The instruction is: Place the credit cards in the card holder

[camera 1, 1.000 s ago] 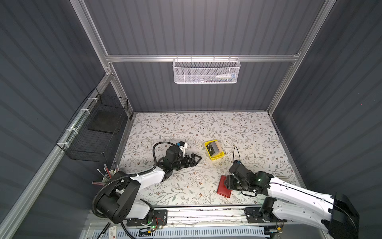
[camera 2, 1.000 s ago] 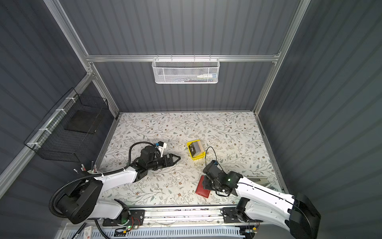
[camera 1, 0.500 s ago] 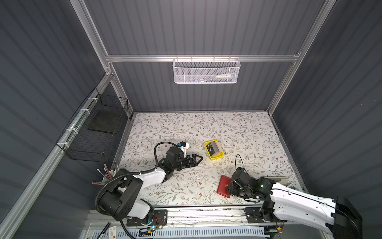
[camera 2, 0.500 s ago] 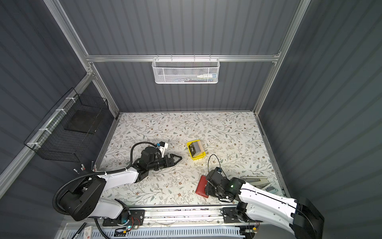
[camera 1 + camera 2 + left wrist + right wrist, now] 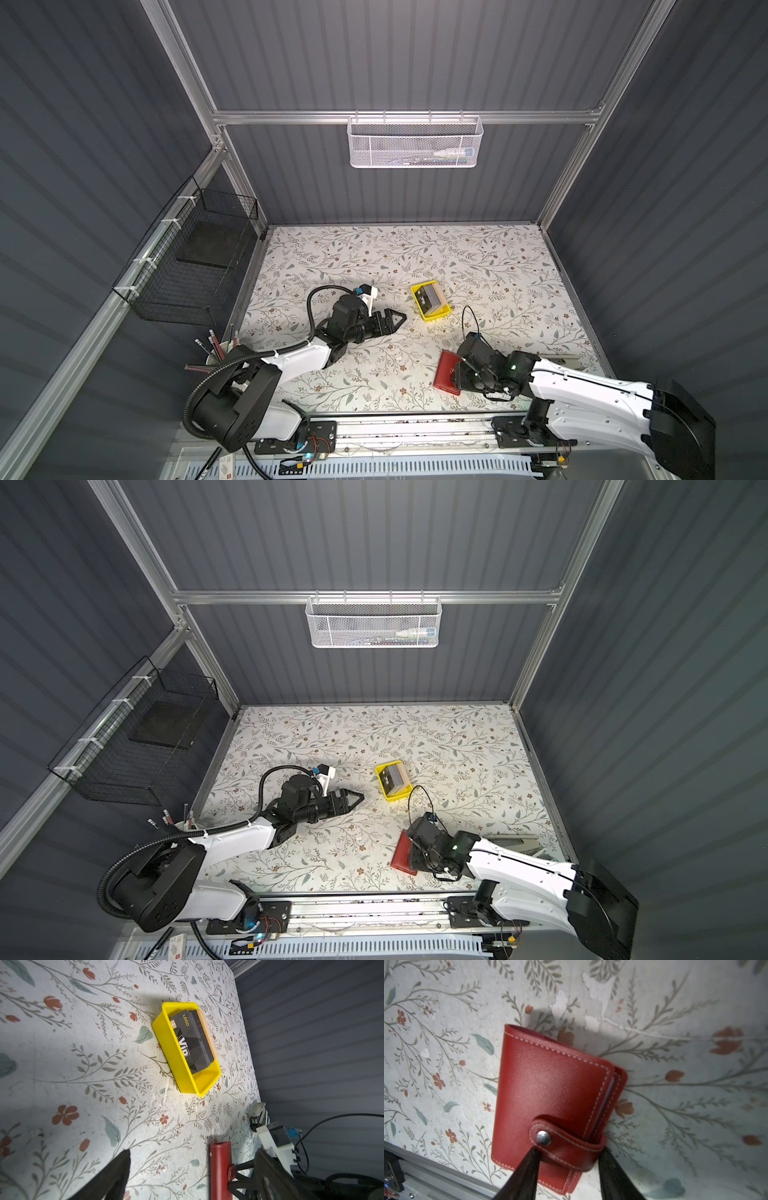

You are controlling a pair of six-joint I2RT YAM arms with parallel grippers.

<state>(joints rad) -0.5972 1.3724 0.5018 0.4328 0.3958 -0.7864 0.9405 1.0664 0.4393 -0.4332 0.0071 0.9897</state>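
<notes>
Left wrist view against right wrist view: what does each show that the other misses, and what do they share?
Only the left wrist view: the yellow tray with the cards in it, a black VIP one in front. Only the right wrist view: the holder cover face-on, its snap fastened, and the front rail. Both: the closed red holder lying on the floral table, with the right gripper straddling its strap; whether it actually grips is unclear.

open tabletop [image 5: 374, 257] between left end effector [image 5: 397, 321] and yellow tray [image 5: 437, 319]; right end effector [image 5: 568, 1154] apparently astride card holder [image 5: 550, 1088]
</notes>
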